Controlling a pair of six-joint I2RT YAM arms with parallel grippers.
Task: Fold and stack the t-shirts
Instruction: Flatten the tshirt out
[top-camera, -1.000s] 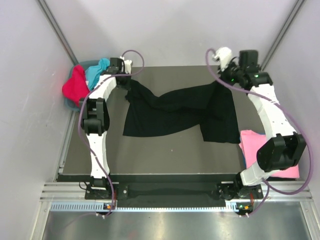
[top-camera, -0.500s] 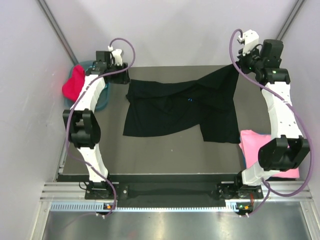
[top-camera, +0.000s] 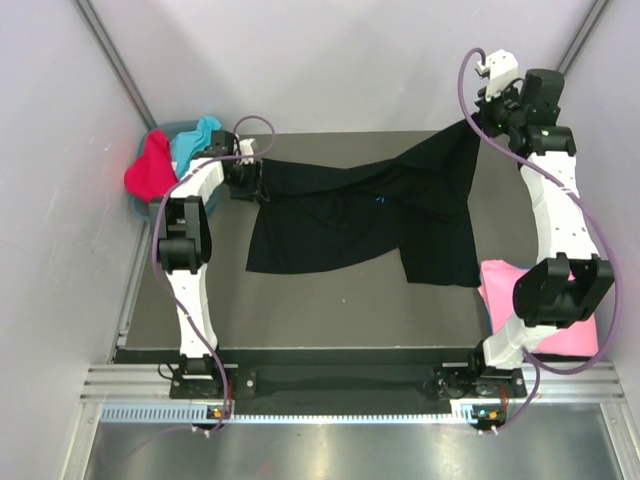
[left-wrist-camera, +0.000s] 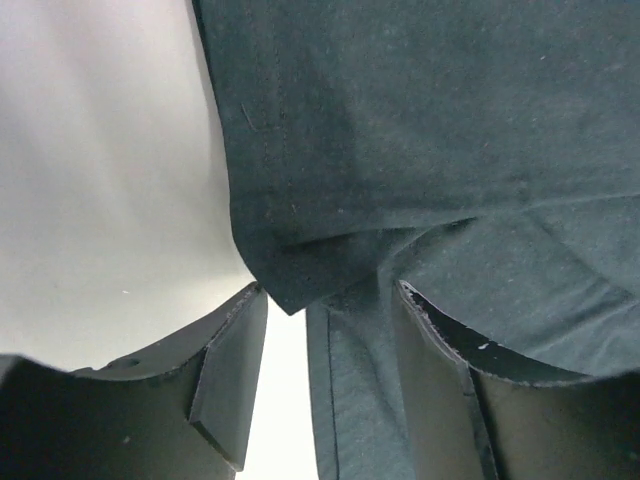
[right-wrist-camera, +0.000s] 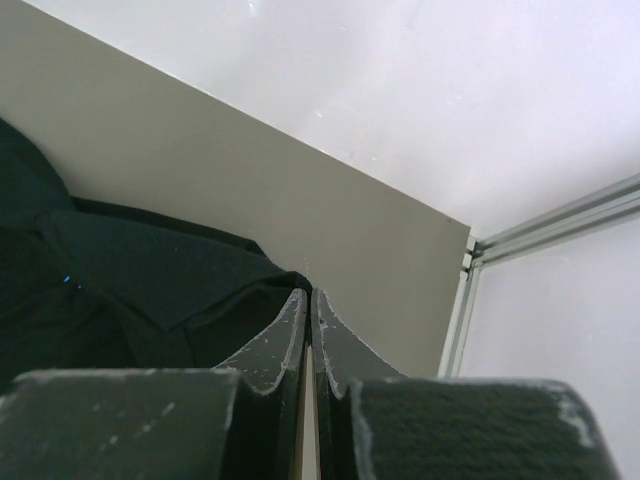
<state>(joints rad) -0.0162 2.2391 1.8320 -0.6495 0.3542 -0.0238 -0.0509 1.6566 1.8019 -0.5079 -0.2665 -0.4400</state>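
Right pincer (top-camera: 482, 112) pinched tight on the black t-shirt (top-camera: 350, 215), its corner held above the counter (top-camera: 330, 300).
Left pincer (left-wrist-camera: 330, 300) gapes wide, the shirt's other corner between its jaws.

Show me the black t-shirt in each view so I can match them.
Top external: black t-shirt spread over the table's far half, right corner lifted by the right gripper.
Left wrist: fills the upper right, a corner between the fingers of the open left gripper.
Right wrist: lower left, running into the shut fingers.
Shared landmark: blue logo, top and right wrist only.
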